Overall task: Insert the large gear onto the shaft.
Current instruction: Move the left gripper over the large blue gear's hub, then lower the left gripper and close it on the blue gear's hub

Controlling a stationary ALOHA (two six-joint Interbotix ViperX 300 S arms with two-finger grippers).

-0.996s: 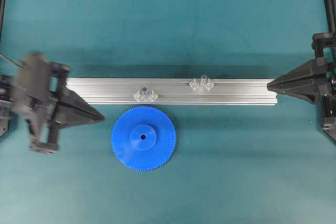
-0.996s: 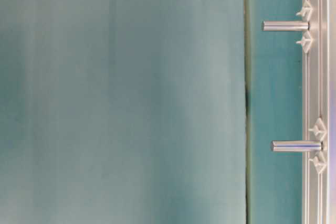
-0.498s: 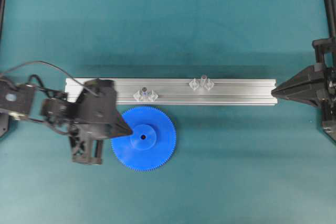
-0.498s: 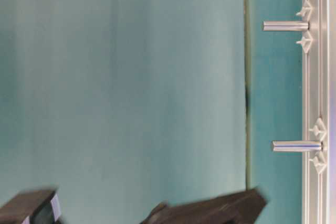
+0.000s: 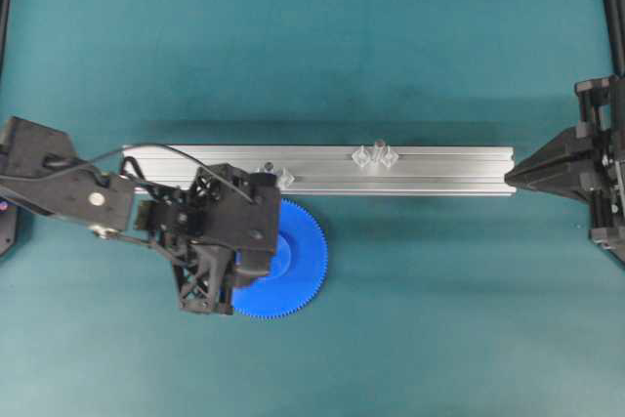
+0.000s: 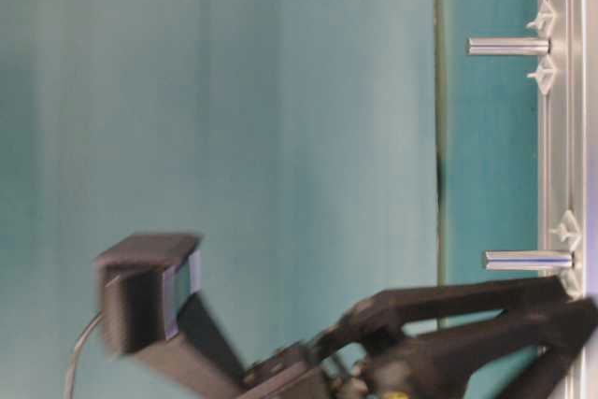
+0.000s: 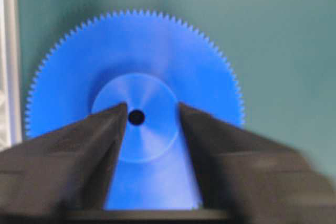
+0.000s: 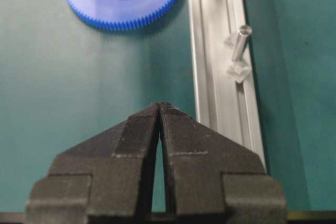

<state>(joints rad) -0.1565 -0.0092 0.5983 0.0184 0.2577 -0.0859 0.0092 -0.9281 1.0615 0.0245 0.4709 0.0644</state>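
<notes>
None of the insertion is done yet: the long aluminium rail [image 5: 322, 171] lies left-to-right across the teal table [image 5: 391, 339], and the large gear [image 5: 293, 261] lies flat on the table just on the near side of the rail, toward its left end, not on any pin. The left gripper [image 7: 152, 109] hovers over the gear with its jaws spread partway, one fingertip either side of the centre hole and over the raised hub [image 7: 144, 124]; nothing is clamped, and whether the pads touch the hub I cannot tell. The right gripper [image 8: 159, 106] sits well off at the rail's right end, jaws pressed together, holding nothing. The shaft [image 5: 379, 146] stands bare on the rail right of the middle, clear plastic pieces at its base, well apart from the gear; the other pin's base [image 5: 284, 177] peeks out beside the left arm. Left to do, as I judge it: close on the hub, lift, carry right and far to the shaft, line up the hole, lower it on.
</notes>
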